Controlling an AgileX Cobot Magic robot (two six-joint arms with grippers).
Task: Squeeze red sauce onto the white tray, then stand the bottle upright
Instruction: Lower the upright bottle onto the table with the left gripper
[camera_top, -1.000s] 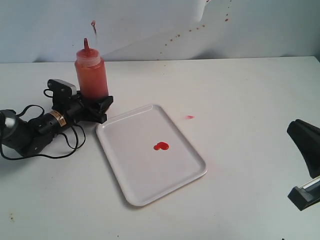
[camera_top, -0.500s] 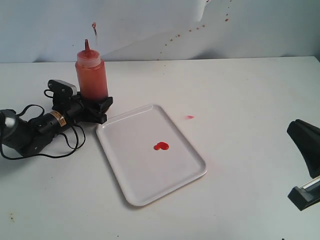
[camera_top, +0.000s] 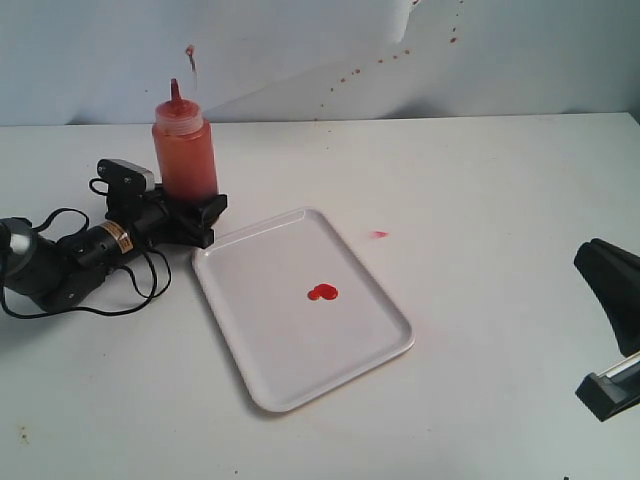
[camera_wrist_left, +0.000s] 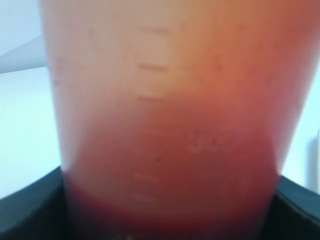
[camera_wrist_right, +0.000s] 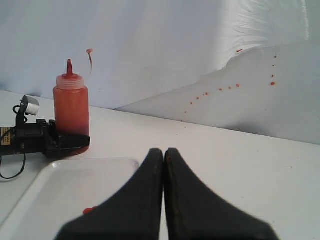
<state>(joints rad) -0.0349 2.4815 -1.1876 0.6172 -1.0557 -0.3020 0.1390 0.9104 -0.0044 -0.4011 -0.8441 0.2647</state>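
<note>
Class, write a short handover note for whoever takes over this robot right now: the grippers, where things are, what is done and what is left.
Left gripper: closed on the bottle near its base.
Right gripper: shut, empty, off to the right side.
The bottle stands upright on the table, just beyond the tray.
A blob of red sauce lies near the tray's middle.
Done: sauce squeezed, bottle upright.
Left: release the bottle and draw the left arm back.

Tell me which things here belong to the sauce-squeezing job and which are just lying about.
Job: bottle, standing upright in the left claw; red sauce blob; white tray under it.
Lying about: pinkish speck on the table; red spatter on the backdrop; right claw, shut and idle.
</note>
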